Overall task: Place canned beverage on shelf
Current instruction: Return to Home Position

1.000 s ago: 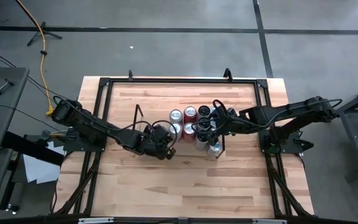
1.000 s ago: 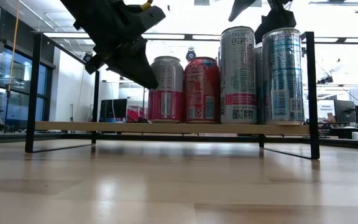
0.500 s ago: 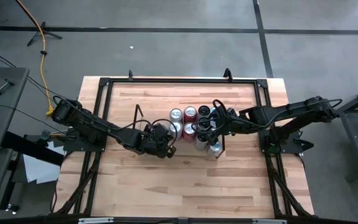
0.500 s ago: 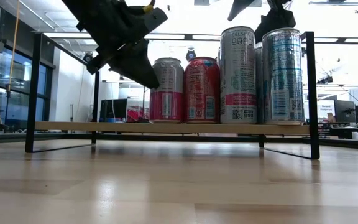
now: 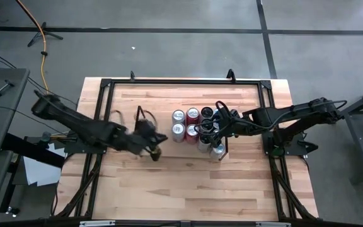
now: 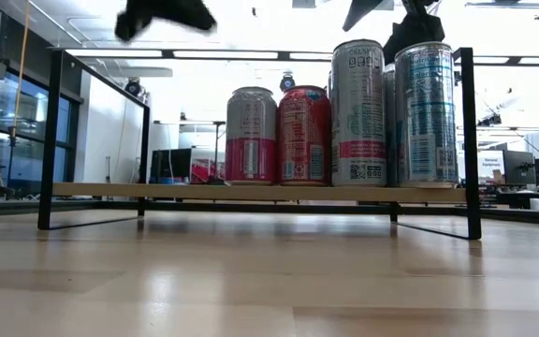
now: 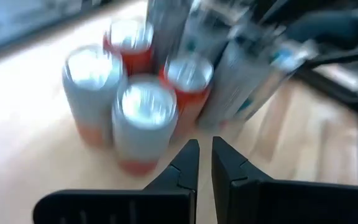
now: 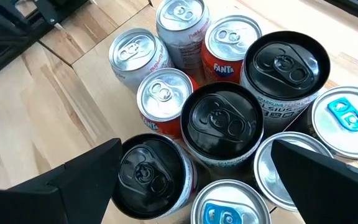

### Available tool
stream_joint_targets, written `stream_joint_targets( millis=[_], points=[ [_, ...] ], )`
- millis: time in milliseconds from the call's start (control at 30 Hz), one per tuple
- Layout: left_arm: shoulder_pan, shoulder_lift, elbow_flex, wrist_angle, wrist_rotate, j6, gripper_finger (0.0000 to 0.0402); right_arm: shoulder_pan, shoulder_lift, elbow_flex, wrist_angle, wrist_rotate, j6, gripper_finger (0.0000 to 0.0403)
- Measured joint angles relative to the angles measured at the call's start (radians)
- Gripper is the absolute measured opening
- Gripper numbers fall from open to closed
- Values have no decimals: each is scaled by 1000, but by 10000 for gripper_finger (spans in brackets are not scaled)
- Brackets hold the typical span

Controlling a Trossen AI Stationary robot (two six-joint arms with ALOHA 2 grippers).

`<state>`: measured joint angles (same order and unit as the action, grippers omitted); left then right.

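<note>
Surface (image 5: pixel 188 183): light wood planks, black metal rails round the edge. Shelf (image 5: pixel 158 116) sits mid-surface: low flat light-wood board, thin black wire frame at each short end. R arm (image 5: pixel 295 113) reaches in from the right. R hand (image 8: pixel 196 152) hangs over the tall cans (image 6: pixel 358 112) at shelf's right end, fingers spread wide, nothing gripped; contact w/ lids – can't tell. L arm (image 5: pixel 87 129) reaches in from the left. L hand (image 7: pixel 204 148) sits above can-top height over the bare left part of shelf, clear of all cans, fingers nearly closed w/ only a thin slit, empty. Cans all upright on shelf's right half, packed side by side. Tall cans: slim cyl., silver bodies w/ pink or teal print; some lids black, some bare alu w/ blue tab (image 8: pixel 347 115). Short cans (image 6: pixel 251 136) left of those, 2x2 block: outer pair silver w/ pink-red band, inner pair orange-red, one a Fanta can (image 8: pixel 232 38). Shiny alu lids.
</note>
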<state>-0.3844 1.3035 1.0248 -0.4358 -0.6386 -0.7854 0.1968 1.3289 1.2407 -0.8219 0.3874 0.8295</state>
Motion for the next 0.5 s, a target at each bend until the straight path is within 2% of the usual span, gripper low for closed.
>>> stream_joint_targets(
  millis=[167, 333, 500],
  points=[
    [-11, -204, 0, 143, -12, 290, 0, -7, 0, 0, 25, 8, 2, 399],
    [-8, -338, 1, 325, 19, 567, 0, -8, 0, 0, 156, 33, -37, 399],
    [28, -395, 1, 424, 142, 683, 0, -22, 0, 0, 344, 3, -178, 399]
  ],
)
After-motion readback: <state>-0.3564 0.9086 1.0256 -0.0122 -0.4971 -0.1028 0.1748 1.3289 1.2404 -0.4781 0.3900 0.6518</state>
